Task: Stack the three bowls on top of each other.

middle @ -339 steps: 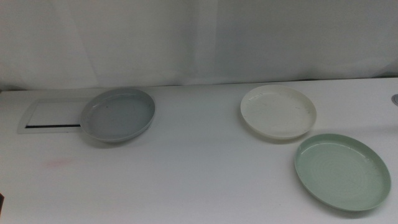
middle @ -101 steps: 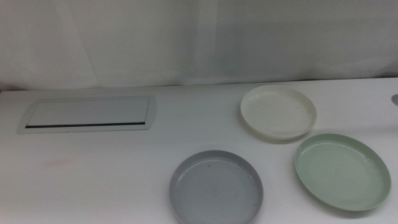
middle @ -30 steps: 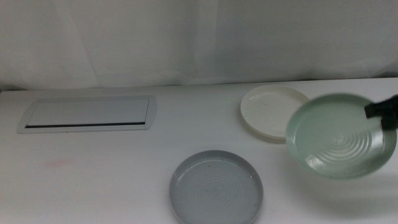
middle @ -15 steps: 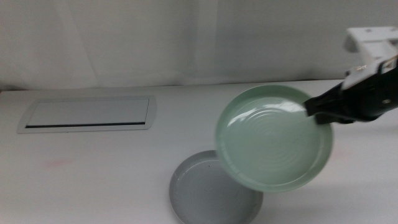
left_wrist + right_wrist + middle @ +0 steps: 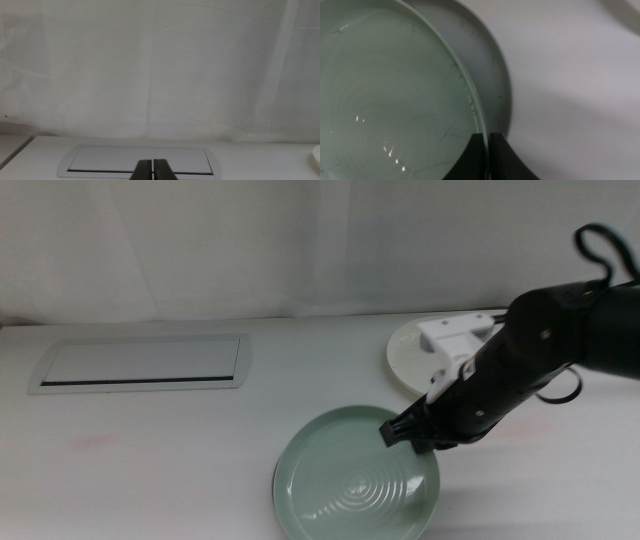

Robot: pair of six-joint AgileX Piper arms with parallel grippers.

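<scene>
Green bowl (image 5: 350,485) over grey bowl (image 5: 487,65), right gripper (image 5: 404,435) pinching rim

I log a pale green bowl (image 5: 355,478) with concentric ridges, a grey bowl (image 5: 487,65) showing just beside its rim. Beyond it: cream-white bowl (image 5: 412,357), black right gripper (image 5: 407,436).

No writing, label, brand mark, number or sign can be read anywhere in these pictures; the green bowl has dark scratches and the table a pink smudge.
</scene>
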